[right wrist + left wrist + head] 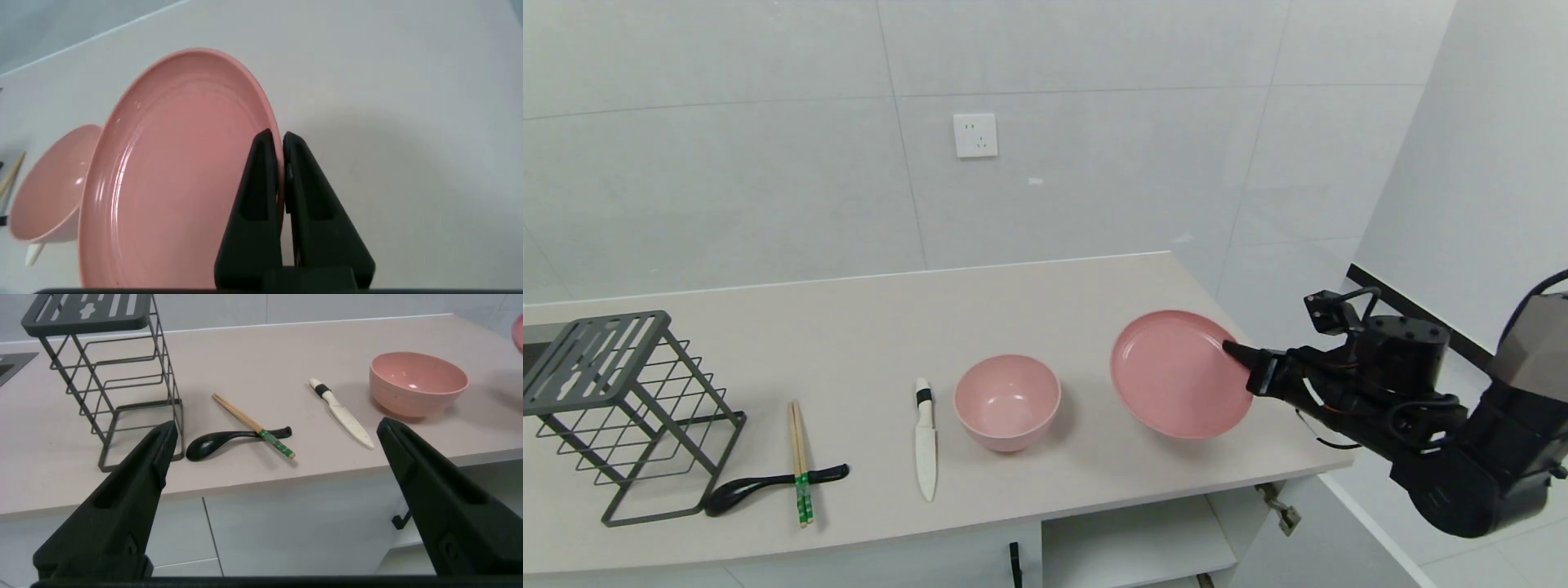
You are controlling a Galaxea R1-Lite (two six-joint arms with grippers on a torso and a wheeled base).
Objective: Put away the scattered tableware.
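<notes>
The right gripper [1235, 351] is clamped on the right rim of the plate [1168, 376], which is tilted at the right end of the tabletop [849, 327]. Plate likely rigid, light, smooth: a rim pinch may slip. The left gripper [275, 429] is spread wide.

Right hand [279, 140] clamped on plate [172, 163] rim, left hand [278, 429] spread open

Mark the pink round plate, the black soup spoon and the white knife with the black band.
pink round plate [1168, 380], head view, middle of its inner face
black soup spoon [204, 446], left wrist view, its scoop end
white knife with the black band [925, 451], head view, middle of the blade
</notes>
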